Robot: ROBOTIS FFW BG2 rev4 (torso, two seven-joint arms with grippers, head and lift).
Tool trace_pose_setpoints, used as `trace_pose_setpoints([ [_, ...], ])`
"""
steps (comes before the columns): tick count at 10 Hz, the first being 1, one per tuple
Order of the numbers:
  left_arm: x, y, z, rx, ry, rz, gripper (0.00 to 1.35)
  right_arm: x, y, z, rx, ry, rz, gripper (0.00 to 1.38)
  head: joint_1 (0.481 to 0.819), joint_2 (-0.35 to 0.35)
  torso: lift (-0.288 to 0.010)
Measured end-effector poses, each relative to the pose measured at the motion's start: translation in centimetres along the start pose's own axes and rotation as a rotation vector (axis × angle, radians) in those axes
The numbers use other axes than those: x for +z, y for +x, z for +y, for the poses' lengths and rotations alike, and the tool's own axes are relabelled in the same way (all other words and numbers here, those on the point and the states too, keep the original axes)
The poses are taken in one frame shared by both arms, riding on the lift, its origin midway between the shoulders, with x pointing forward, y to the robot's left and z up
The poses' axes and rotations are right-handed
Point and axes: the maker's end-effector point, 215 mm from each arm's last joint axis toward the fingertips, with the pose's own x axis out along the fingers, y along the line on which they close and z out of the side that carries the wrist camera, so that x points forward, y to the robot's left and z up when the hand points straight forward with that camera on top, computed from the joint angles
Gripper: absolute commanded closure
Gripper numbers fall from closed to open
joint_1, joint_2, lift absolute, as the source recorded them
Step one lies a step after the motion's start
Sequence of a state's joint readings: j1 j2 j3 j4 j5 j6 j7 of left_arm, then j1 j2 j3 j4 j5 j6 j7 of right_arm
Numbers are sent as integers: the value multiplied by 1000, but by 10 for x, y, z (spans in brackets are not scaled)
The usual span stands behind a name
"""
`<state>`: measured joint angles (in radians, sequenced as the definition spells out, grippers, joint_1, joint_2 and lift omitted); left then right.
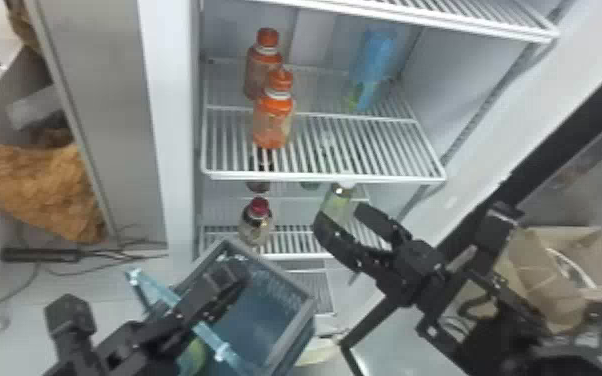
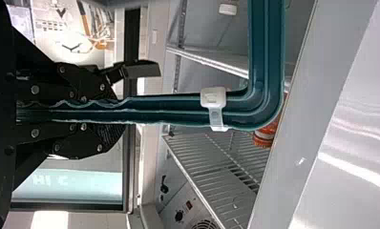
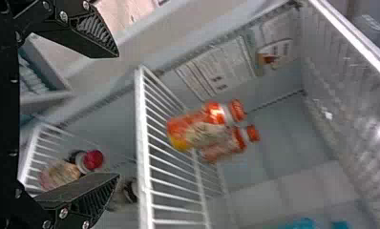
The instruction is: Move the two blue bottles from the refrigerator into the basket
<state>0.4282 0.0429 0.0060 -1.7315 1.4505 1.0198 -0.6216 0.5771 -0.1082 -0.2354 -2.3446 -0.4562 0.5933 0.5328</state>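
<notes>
blue bottles [image 1: 376,55]: translucent, upright, right rear of white wire shelf [image 1: 325,176]
room: we see a gap between them and orange bottles [image 1: 274,120]
basket [image 1: 267,320]: ribbed teal plastic, outside fridge
left gripper [image 1: 232,277]: closed on basket rim
right gripper [image 1: 341,216]: wide open, empty

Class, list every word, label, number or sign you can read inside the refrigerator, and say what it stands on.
No text inside can be quoted.
Orange bottles: labels too blurred to read.
Red-capped bottle: too small to read.
Printed sheets on the inner wall: too small to read.
</notes>
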Motion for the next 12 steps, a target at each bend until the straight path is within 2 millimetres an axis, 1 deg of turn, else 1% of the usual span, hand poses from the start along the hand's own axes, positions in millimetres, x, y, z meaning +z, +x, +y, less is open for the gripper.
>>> trace_pose_setpoints([
  [3,-2,-1,1,1,-7,-1,1202,56,1,-21,-62,-80,-127,165,695,-330,0],
  [5,-2,0,1,0,-7,0,1202,93,2,-45,-126,-137,-214,163,695,-350,0],
  [6,-3,-1,2,1,-8,-1,1202,105,2,-57,-161,-154,-243,162,695,-350,0],
  [8,-3,-1,2,2,-9,-1,1202,116,8,-80,-209,-167,-279,162,695,-350,0],
  [12,-3,0,1,0,-7,3,1202,130,39,-124,-282,-172,-319,170,695,-350,0],
])
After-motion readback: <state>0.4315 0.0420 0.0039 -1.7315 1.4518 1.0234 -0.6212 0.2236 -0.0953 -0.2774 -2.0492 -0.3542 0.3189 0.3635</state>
